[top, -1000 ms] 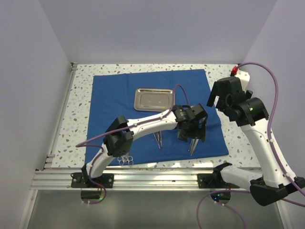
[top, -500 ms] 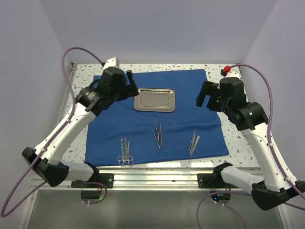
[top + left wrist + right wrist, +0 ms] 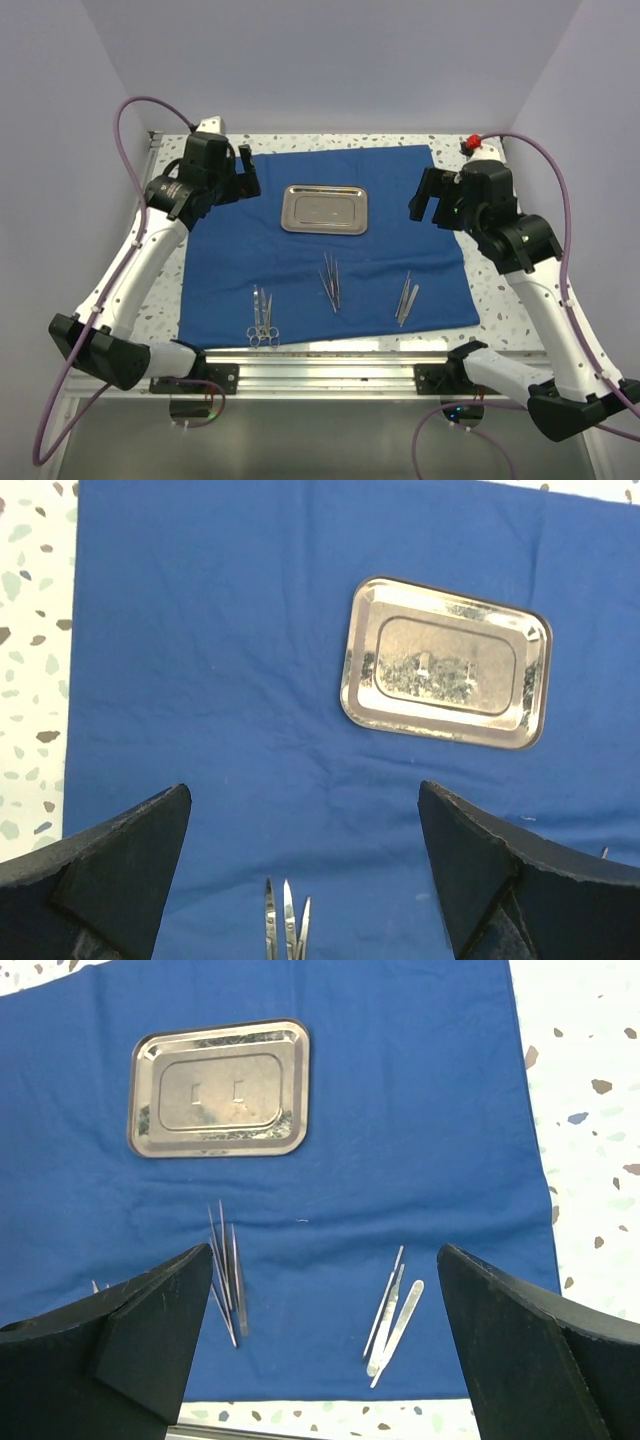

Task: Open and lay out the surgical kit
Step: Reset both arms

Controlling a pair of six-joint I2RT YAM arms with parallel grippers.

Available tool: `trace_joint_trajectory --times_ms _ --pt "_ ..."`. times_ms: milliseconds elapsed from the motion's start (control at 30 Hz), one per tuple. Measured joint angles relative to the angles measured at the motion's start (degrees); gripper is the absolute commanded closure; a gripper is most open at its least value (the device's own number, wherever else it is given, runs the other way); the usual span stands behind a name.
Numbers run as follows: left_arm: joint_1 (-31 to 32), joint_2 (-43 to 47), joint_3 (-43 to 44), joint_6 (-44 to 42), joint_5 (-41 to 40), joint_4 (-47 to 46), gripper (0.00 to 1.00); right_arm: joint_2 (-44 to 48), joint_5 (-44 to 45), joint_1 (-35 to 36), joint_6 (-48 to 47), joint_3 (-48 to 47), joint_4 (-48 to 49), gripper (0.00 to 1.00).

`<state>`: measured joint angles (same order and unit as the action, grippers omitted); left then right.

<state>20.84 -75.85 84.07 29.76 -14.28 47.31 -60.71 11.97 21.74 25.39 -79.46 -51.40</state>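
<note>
Across the middle of the table (image 3: 490, 290) the blue cloth wrap (image 3: 230, 260) lay opened flat, reaching from close to the far edge nearly to the near edge, w/ speckled top showing along the left & right edges. Steel tray (image 3: 324, 209) sat on the cloth toward the far edge, approx centred, nothing in it. Ring-handled instruments (image 3: 262, 318) lay by the near edge toward the near-left corner; scissors vs forceps, couldn't tell. Middle cluster (image 3: 331, 281) of thin pointed pieces was nearer the centre, and right cluster (image 3: 406, 298) of slim flat pieces sat toward the near-right corner, all 3 groups well apart. Left gripper (image 3: 243, 175) hovered over the cloth's far-left part, fingers spread wide, nothing held. Right gripper (image 3: 430, 200) hung over the far-right part, also spread & empty. Handling, as judgement: cloth is soft & limp, so it prob bunches and drags the steel if tugged; take it at a corner or hem only. Tray looks stiff, light, slick; best pinch is on the raised rim at a short side. Instruments are thin, stiff, slippery and lie flush on the fabric, so grip across the shank mid-length, or at the rings where there's more height; fingertips likely nip cloth too. Layout looked mostly done.
</note>
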Motion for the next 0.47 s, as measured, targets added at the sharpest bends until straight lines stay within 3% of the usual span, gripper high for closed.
trace_joint_trajectory --times_ms 467 --pt "-2.7 -1.9 -0.6 -3.0 2.5 -0.1 0.01 0.0 0.0 0.0 -1.0 0.0 0.2 0.02"
